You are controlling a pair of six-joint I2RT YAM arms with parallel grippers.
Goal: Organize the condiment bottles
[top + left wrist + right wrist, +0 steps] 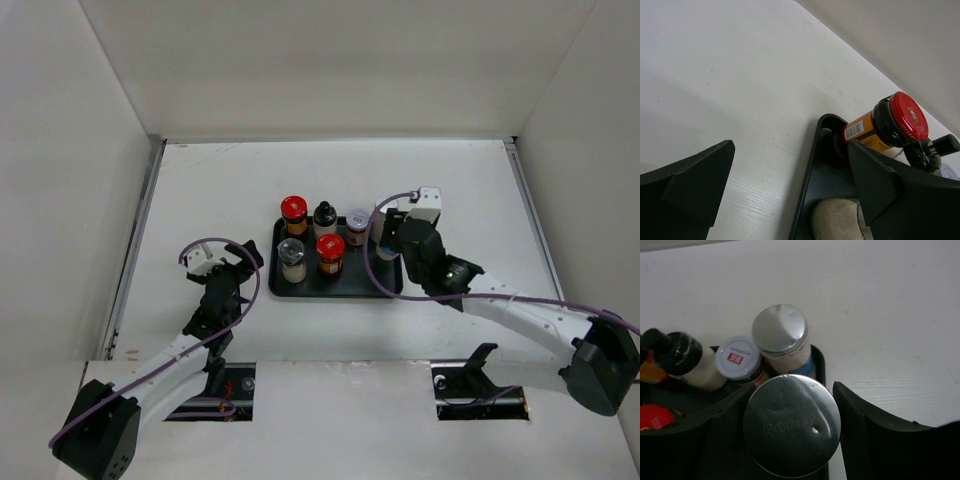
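A black tray (385, 287) holds the condiment bottles. The back row has a red-capped jar (293, 212), a black-capped bottle (324, 218), a white-lidded jar (357, 225) and a silver-capped cylinder (380, 218). The front row has a pale-lidded jar (291, 259) and a second red-capped jar (330, 252). My right gripper (392, 250) is over the tray's front right corner. In the right wrist view it (792, 390) is shut on a second silver-capped cylinder (791, 425), upright. My left gripper (232, 268) is open and empty, left of the tray (812, 165).
White walls stand close on the left, right and back. The left wrist view shows the back red-capped jar (900, 117) and the pale-lidded jar (837, 220) just past my right finger. Bare white tabletop (220, 200) lies left of and behind the tray.
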